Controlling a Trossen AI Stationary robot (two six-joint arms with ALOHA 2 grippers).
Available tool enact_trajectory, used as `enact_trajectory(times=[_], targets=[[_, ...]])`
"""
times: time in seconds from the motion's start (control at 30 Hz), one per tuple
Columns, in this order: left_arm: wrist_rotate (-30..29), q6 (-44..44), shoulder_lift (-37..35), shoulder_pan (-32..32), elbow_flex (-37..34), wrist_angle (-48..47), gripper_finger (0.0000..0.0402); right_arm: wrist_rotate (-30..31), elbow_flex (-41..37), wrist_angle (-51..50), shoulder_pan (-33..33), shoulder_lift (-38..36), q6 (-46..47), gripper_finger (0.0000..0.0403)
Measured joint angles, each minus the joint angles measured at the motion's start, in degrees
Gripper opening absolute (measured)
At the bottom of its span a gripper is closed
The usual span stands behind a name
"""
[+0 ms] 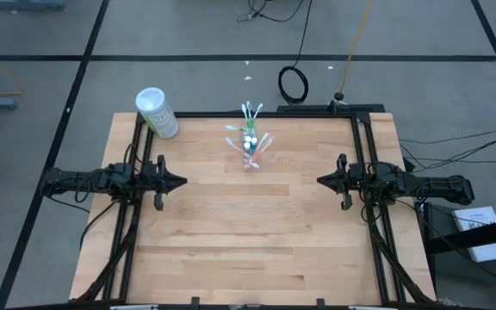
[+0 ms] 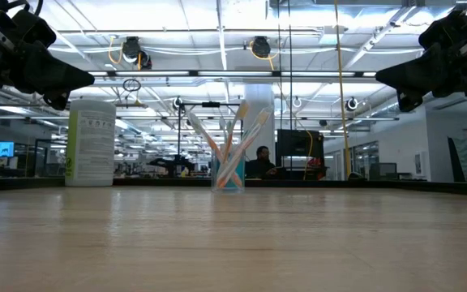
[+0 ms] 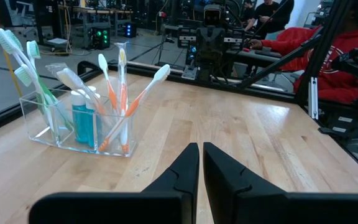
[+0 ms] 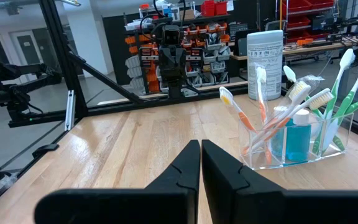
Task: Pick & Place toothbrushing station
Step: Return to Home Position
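**Hanging shut on both sides of a filled organizer**

The clear organizer (image 3: 73,124) stood upright on the wooden table (image 1: 257,241), close to its far edge. At one end of the organizer, green toothbrushes (image 3: 23,74) leaned out above the rim. Small blue bottles with white caps stood in the middle part, and orange toothbrushes (image 3: 112,94) fanned from the other end.

The left gripper (image 1: 179,182) hung well apart from the organizer on its left and a little nearer the front, lifted clear of the wood. Its two fingers were pressed together with nothing between them. The right gripper (image 1: 321,181) hung well apart on the organizer's opposite side, at about the same height, fingers likewise closed on nothing and pointing inward.

A white canister (image 1: 157,113) stood to the left of the organizer, apart from it.
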Motion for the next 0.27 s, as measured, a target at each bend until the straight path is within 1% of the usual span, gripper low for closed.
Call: enact_trajectory(times=[0.27], targets=[[0.00, 0.02, 0.00, 0.01, -0.02, 0.02, 0.0026, 0.00, 0.00, 0.00, 0.00, 0.00, 0.00, 0.0008]])
